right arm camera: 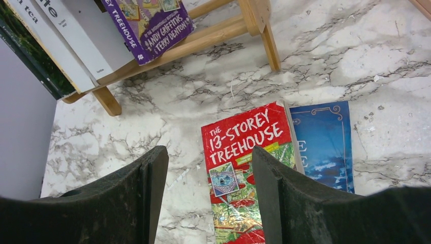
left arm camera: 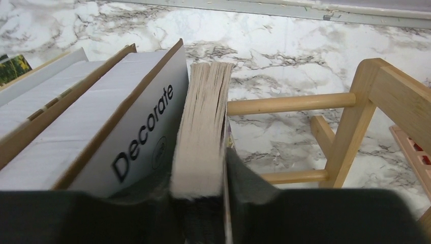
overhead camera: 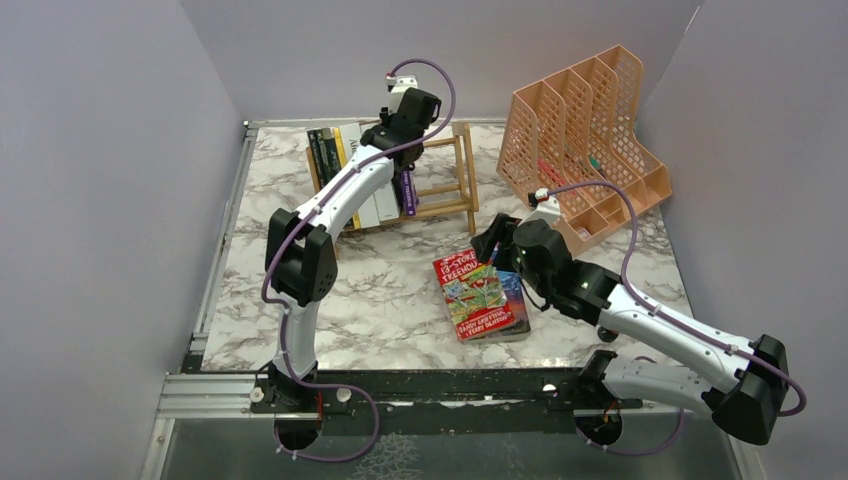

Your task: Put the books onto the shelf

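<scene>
Its wrist camera shows left claw (left arm camera: 201,178) clamped on purple book (overhead camera: 408,190), twelve o'clock; right claw (right arm camera: 209,155) gapes over red book (right arm camera: 244,147).

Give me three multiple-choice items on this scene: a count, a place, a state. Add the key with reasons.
1. Books lying flat on the table: A one; B two; C four.
2. The purple book is: A in the shelf, beside the white book; B on the table; C in a drawer.
3. The right gripper is: A shut on a book; B open and empty; C out of sight.
Key: 1 B, the red book and the blue book lie there. 2 A, it stands against the white book there. 3 B, its fingers stand apart above the red book.
</scene>
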Available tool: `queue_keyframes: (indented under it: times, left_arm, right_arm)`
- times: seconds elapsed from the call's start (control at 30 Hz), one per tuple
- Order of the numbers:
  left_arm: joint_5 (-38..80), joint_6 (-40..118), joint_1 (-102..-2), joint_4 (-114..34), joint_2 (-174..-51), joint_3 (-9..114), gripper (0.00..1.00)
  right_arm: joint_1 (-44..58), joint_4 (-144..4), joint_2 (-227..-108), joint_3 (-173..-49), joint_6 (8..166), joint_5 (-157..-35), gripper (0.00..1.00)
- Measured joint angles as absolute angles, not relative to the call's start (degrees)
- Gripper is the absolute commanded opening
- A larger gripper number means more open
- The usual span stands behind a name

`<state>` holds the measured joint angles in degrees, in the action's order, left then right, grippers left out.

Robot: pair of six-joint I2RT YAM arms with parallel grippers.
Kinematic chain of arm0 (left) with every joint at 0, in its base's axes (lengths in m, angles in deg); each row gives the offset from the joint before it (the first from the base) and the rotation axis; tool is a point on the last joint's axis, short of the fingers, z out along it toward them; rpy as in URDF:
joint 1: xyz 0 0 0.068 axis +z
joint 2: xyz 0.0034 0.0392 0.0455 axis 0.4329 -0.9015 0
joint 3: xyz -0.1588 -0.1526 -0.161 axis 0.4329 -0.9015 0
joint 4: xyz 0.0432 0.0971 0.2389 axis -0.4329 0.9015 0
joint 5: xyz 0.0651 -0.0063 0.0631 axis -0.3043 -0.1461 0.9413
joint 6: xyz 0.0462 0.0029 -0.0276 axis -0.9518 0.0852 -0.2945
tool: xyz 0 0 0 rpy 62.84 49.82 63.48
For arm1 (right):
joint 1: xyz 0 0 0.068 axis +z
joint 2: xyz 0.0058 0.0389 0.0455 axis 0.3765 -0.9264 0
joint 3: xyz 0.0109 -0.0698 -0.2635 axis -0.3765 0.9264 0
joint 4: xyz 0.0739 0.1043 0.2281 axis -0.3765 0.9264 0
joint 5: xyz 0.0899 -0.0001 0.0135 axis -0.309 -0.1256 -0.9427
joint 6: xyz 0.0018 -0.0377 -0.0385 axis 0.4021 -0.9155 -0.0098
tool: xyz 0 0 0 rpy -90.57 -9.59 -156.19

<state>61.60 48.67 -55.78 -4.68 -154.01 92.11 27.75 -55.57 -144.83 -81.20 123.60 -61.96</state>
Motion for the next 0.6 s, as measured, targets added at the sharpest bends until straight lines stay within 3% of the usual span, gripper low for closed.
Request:
queue_keyframes:
  times: [0.1, 0.43, 0.5, 0.6]
  left_arm:
    - [61.82, 48.04, -55.87, -4.68, -153.69, 92.29, 0.56]
    - [59.11, 46.03, -56.04, -4.15, -148.55, 96.61, 0.61]
    - [57.93, 45.74, -55.85, -4.15, -146.12, 96.81, 0.62]
    - [55.57, 45.50, -55.61, -4.13, -142.71, 96.53, 0.64]
  right_arm:
    - [27.75, -55.57, -144.94, -81.20, 123.60, -61.96, 0.66]
    - [27.75, -55.57, -146.30, -81.20, 123.58, -61.98, 0.67]
    - [27.75, -55.57, -146.80, -81.20, 123.53, -61.98, 0.79]
    - [26.89, -55.16, -148.61, -81.52, 122.33, -62.24, 0.87]
